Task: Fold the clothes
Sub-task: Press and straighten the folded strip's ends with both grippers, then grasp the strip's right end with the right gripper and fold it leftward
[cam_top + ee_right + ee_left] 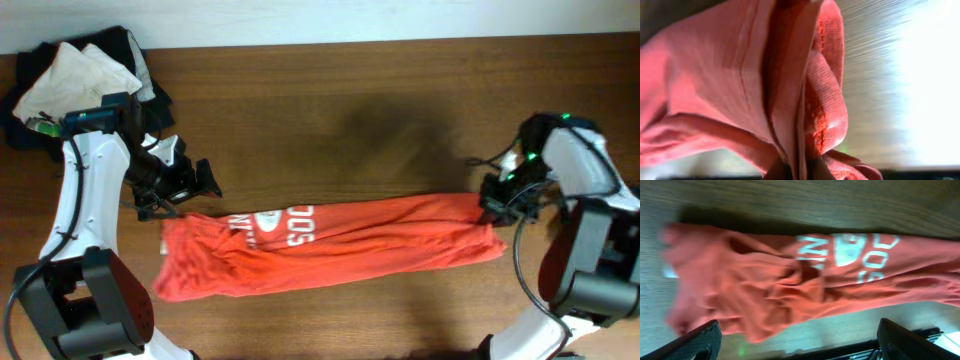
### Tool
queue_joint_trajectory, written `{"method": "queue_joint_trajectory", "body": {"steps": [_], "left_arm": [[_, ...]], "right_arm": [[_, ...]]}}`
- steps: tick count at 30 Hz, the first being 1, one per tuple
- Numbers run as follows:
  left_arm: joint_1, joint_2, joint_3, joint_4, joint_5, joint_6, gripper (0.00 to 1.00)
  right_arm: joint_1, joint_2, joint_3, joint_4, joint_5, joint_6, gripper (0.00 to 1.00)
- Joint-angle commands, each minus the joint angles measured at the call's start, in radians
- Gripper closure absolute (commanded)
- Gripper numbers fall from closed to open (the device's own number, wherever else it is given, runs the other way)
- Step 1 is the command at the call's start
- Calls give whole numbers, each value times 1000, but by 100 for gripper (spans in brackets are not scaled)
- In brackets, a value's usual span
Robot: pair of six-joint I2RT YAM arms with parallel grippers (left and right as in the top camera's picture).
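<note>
One garment, the orange T-shirt (330, 245), lies on the table (380, 110) as a long crumpled band, folded lengthwise at most. The right gripper (497, 207) pinches its right end. The left gripper (190, 185) hangs wide open and empty, just beside its left end. The other clothes (70, 80), behind that left end, look not yet folded.

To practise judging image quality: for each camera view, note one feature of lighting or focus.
Overhead: evenly lit but blurred at the right arm and the T-shirt's left end, with a soft shadow on the table above the T-shirt. Left wrist: T-shirt blurred toward the picture's left. Right wrist: table at the right washed out by glare.
</note>
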Motion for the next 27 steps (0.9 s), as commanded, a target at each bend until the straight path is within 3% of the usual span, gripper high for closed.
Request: {"method": "queue_joint_trajectory", "body": {"steps": [1, 8, 15, 21, 27], "left_arm": [[-2, -26, 4, -1, 14, 13, 1], [-2, -26, 4, 0, 14, 13, 1], [-2, -26, 4, -9, 14, 13, 1], [-2, -26, 4, -9, 14, 13, 1], [-2, -26, 4, -9, 14, 13, 1]], "right_arm": [[14, -128, 53, -28, 127, 69, 96], [333, -197, 49, -28, 72, 72, 96], [660, -196, 6, 124, -77, 131, 96], [802, -196, -77, 264, -77, 269, 92], [882, -196, -102, 348, -77, 360, 96]]}}
